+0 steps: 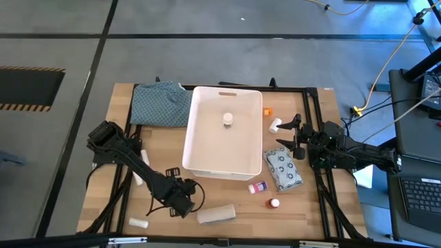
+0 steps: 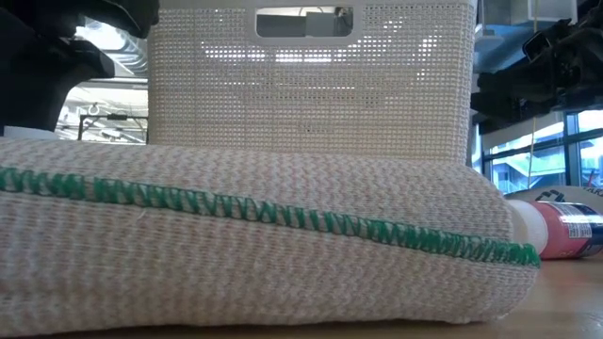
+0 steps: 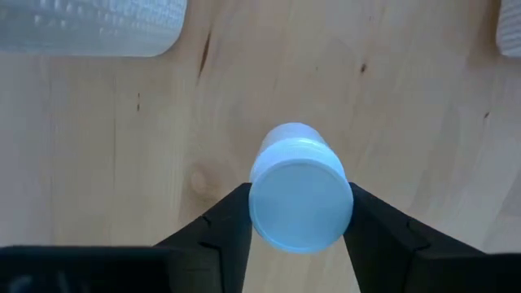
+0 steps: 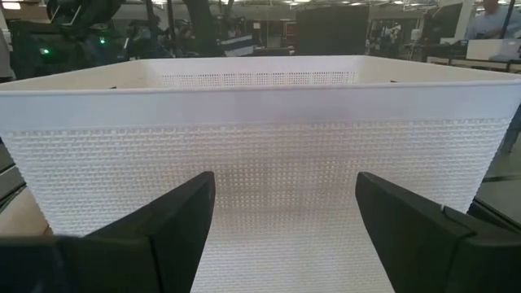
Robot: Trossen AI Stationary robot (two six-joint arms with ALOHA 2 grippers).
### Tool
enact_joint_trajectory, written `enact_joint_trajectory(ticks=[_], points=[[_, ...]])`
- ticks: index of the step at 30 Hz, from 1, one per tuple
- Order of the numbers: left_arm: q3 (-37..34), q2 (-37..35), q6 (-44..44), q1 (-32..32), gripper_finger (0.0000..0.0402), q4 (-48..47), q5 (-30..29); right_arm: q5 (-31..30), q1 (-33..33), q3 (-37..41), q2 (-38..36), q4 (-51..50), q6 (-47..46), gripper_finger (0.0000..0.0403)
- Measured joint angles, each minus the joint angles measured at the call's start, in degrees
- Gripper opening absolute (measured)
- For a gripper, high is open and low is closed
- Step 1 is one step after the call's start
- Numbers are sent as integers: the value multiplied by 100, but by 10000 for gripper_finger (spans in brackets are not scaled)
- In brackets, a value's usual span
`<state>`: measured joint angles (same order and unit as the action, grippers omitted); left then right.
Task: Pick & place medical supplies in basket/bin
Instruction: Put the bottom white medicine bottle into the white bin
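Two fingers, left: my left gripper (image 3: 299, 224) pinches a small white bottle (image 3: 299, 191), one dark finger (image 3: 220, 232) pressed to each side, its round end facing my wrist camera.
Left gripper, place: seen from above, my left gripper (image 1: 187, 196) sits near the table's front edge, just in front of the tub's near left corner, over bare wood.
Nearest to it: a beige roll (image 1: 216, 214) lies just beside the gripper towards the front edge; a white tube (image 1: 138, 222) lies farther left by the edge, and another white tube (image 1: 137, 178) shows beside my left arm.
Right fingers: my right gripper (image 4: 281, 232) stands wide, nothing between the fingers (image 4: 175, 224), and faces the tub's mesh wall.
Right gripper, place: from above, the right gripper (image 1: 290, 134) sits at the tub's right side, apart from it, with a small white roll (image 1: 275, 125) just beside it.
Tub: the white bin (image 1: 200, 162) stands at the table's middle, handle slot at the far short end.
Inside the tub: one small white item (image 1: 227, 119) rests on the floor towards the far end.
Right of the tub: a grey-patterned packet (image 1: 283, 170) lies near the near right corner; a pink-labelled bottle (image 1: 258, 187) and a red-capped bottle (image 1: 274, 203) lie in front of it; something small and orange (image 1: 267, 110) lies by the far right side.
Far left: a teal patterned cloth (image 1: 160, 104) touches the tub's far left corner.
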<state>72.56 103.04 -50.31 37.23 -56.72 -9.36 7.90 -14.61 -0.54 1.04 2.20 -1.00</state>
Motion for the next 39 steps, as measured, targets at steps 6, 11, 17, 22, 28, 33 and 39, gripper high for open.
enact_joint_trajectory(ticks=[6,11,17,22,28,33,39], points=[[319,4,1,-2,160,-53,502,0,0,0,0,0,1,299],[918,-73,-123,-1,156,-104,1180,0,0,0,0,0,3,299],[1849,-412,-427,-1,160,-84,917,-2,0,0,0,0,36,299],[2524,-792,-286,0,156,-47,-353,-4,0,0,-2,2,170,299],[3179,-1231,328,-186,166,56,-2130,-4,0,0,-2,0,156,299],[3670,-1306,1999,-847,161,33,-2173,-4,0,0,-2,1,138,299],[3755,-1251,3107,-2407,164,-575,-1052,-4,2,0,-2,2,121,299]])
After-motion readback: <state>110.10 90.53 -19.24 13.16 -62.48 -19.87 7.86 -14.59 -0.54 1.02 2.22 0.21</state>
